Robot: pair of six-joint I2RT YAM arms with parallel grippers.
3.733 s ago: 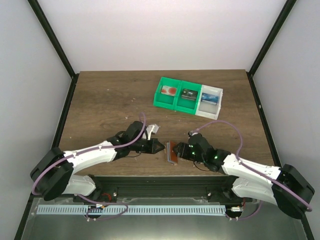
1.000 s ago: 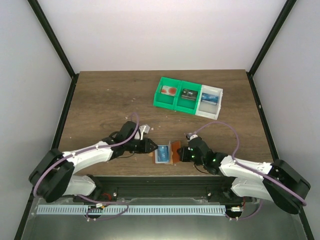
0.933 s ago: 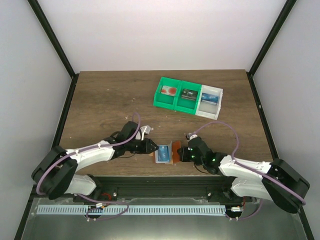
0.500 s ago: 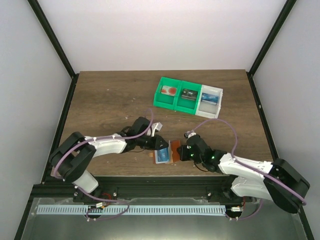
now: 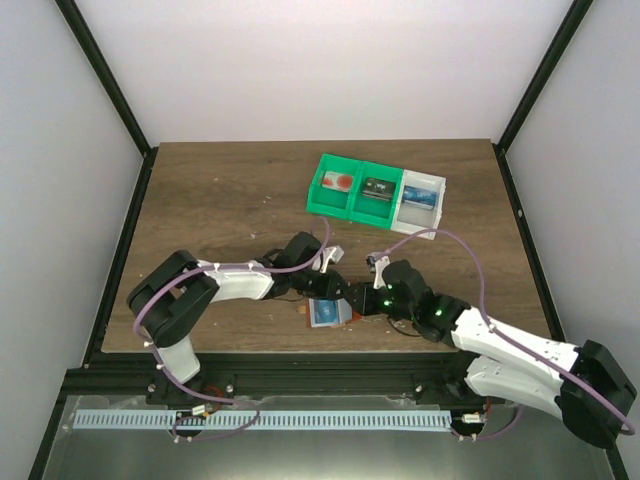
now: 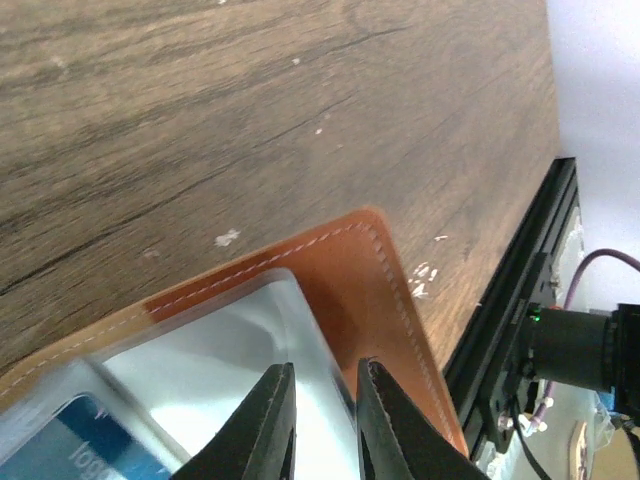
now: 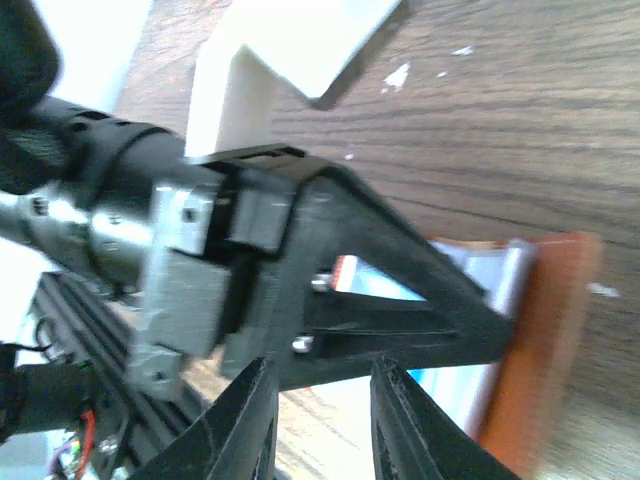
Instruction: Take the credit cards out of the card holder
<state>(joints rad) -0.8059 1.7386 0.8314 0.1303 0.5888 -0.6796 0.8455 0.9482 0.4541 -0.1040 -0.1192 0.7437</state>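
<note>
The card holder (image 5: 346, 318) lies open near the table's front edge, brown leather with pale pockets. A blue credit card (image 5: 321, 314) shows in its left pocket. My left gripper (image 5: 336, 297) reaches across the holder from the left. In the left wrist view its tips (image 6: 320, 420) stand a narrow gap apart over the pocket's edge and the leather (image 6: 385, 270), and the blue card (image 6: 60, 440) shows at the bottom left. My right gripper (image 5: 354, 298) faces it from the right, open (image 7: 322, 420) and empty. The left finger (image 7: 400, 270) crosses in front of it, over the holder (image 7: 545, 330).
A green bin (image 5: 318, 188) and a white bin (image 5: 441, 188) stand at the back right, each with a card inside. The black front rail (image 6: 520, 290) runs close beside the holder. The left wrist's white mount (image 7: 290, 50) hangs near my right gripper.
My left arm has swung right, from the holder's left edge across onto its pockets, its jaws opening a little. My right gripper has lifted off the holder's right flap. The holder has stayed in place.
</note>
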